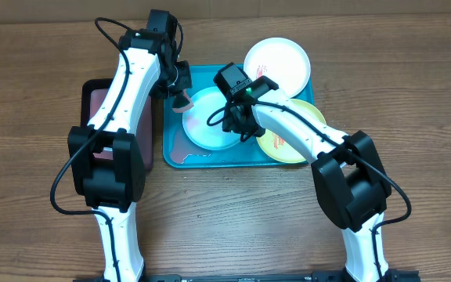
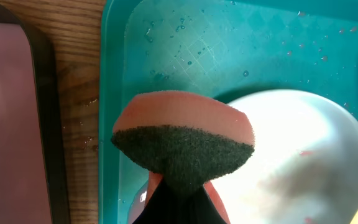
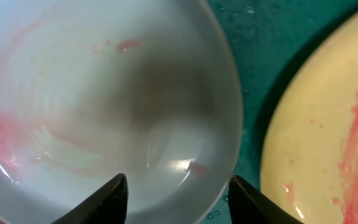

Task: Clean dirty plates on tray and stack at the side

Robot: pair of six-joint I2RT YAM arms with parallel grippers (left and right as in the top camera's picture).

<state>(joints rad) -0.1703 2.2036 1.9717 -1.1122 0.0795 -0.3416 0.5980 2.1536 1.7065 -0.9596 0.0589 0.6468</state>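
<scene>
The pale blue plate (image 1: 203,124) lies in the teal tray (image 1: 175,155), with faint red smears visible in the right wrist view (image 3: 104,93). The yellow-green plate (image 1: 300,145) lies at the tray's right edge, with red smears (image 3: 328,137). The white plate (image 1: 280,63) lies at the tray's far right corner. My left gripper (image 1: 183,95) is shut on an orange sponge with a dark scrub face (image 2: 182,146), just above the blue plate's far left rim (image 2: 291,155). My right gripper (image 1: 241,117) is open over the blue plate's right rim (image 3: 178,196).
A black tray with a pinkish inside (image 1: 100,106) stands left of the teal tray, mostly under my left arm; it also shows in the left wrist view (image 2: 11,124). Water drops lie on the teal tray floor (image 2: 191,50). Wooden table all around.
</scene>
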